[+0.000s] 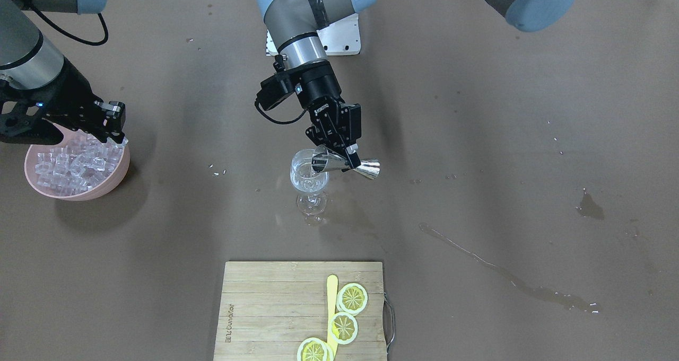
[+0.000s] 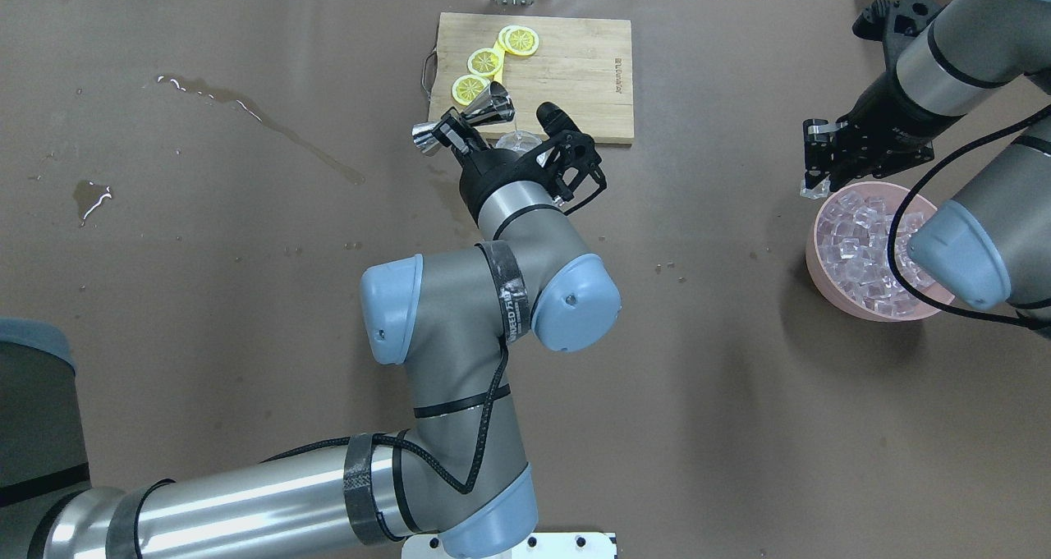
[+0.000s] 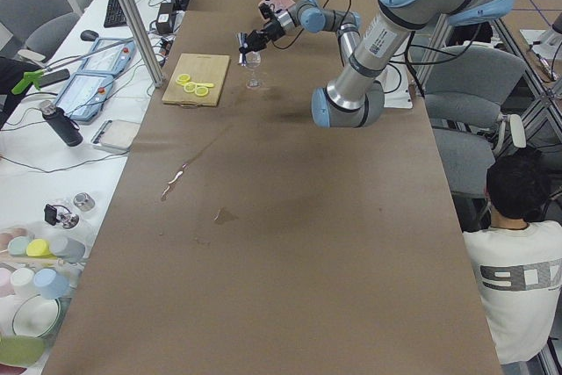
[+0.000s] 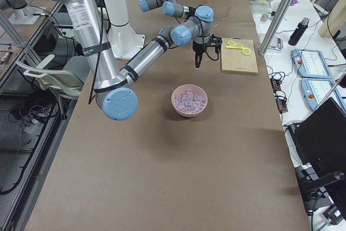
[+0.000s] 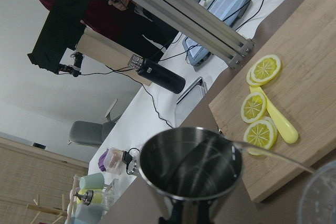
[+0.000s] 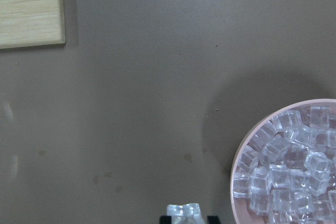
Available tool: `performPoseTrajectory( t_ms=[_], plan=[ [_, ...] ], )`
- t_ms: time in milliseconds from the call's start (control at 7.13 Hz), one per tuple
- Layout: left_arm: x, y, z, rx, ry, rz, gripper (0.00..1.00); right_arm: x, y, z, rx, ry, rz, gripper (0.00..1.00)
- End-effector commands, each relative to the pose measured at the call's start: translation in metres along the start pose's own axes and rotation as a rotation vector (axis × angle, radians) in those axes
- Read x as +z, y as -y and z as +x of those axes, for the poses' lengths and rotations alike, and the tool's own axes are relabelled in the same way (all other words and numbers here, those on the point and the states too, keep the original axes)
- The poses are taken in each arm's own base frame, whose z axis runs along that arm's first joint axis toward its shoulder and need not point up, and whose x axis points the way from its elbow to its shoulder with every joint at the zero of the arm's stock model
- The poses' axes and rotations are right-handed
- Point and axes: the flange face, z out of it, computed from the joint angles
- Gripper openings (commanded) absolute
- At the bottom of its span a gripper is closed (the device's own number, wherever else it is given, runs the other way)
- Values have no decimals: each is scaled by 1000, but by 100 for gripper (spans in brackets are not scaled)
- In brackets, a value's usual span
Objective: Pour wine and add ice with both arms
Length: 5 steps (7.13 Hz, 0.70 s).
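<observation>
My left gripper (image 1: 345, 157) is shut on a steel jigger (image 1: 346, 164), tipped on its side with its mouth over the wine glass (image 1: 309, 178). A little clear wine (image 1: 307, 181) lies in the glass. The jigger also shows in the overhead view (image 2: 475, 118) and the left wrist view (image 5: 191, 171). My right gripper (image 1: 114, 133) hangs over the near rim of the pink bowl (image 1: 123, 171) of ice (image 1: 74, 165) and is shut on one ice cube (image 6: 182, 211), also seen in the overhead view (image 2: 813, 186).
A bamboo cutting board (image 1: 265, 308) with three lemon slices (image 1: 352, 298) and a yellow tool lies just beyond the glass. Wet streaks (image 1: 504, 276) and a small puddle (image 1: 589, 208) mark the brown table on my left side.
</observation>
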Motion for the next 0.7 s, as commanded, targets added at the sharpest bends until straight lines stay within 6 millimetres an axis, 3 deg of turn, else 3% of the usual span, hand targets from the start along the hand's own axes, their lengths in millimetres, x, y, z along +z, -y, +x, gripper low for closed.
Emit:
performPoseTrajectory(
  t_ms=[0, 561],
  plan=[
    [-6, -7, 9, 27, 19, 13, 0, -2, -2, -1, 3, 4, 1, 17],
    [3, -21, 13, 77, 56, 2, 0, -2, -2, -1, 4, 4, 1, 17]
  ],
)
